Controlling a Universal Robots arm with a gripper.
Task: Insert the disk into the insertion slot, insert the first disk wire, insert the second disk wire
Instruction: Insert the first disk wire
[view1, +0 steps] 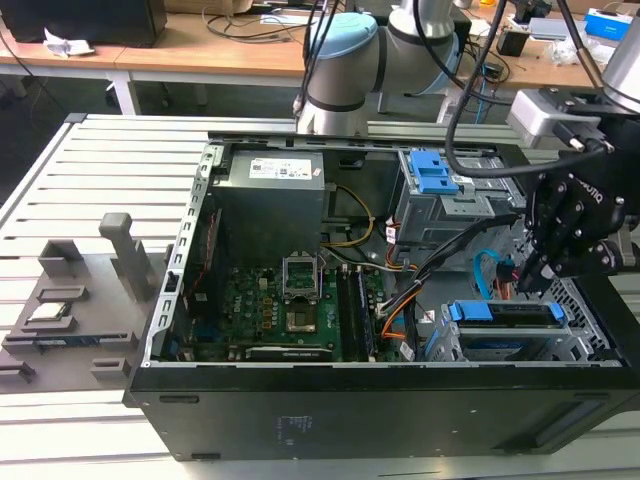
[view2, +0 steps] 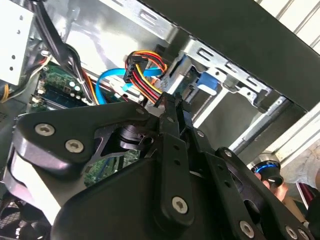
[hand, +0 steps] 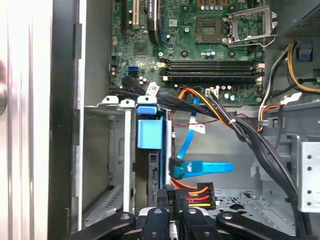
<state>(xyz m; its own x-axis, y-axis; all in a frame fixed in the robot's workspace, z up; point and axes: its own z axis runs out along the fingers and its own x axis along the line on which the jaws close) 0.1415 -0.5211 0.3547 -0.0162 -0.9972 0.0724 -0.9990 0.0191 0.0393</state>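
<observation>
A workshop room with wooden desks (view1: 200, 50) strewn with cables lies behind the computer case (view1: 330, 410). The case itself rests open side up on a slatted metal worktop (view1: 90, 160). The arm (view1: 345, 60), with its pale blue joint caps, rises just behind the case. A grey plastic stand (view1: 90, 290) sits on the worktop beside the case, on the exterior view's left, and a small square chip (view1: 50, 313) lies on it.

Inside the case, a grey power box (view1: 270, 200) fills the back corner on the exterior view's left, with the green circuit board (view1: 270, 300) in front of it. At the case's back corner, on the exterior view's right, is a grey cage (view1: 440, 195) with blue tabs. At the case's front corner on that same side is the insertion slot (view1: 560, 345), a silver perforated metal cage. The disk (view1: 505, 313) sits in it, its blue frame showing at the cage's open end.

The black hand (view1: 522, 280) hangs inside the case, just above the slot. In both wrist views its fingers (view2: 170, 107) are narrow, pinched on the black plug of a bundle of red, yellow and orange wires (hand: 200, 196). A flat blue cable (hand: 205, 166) lies just beside that bundle, near the disk's end.
</observation>
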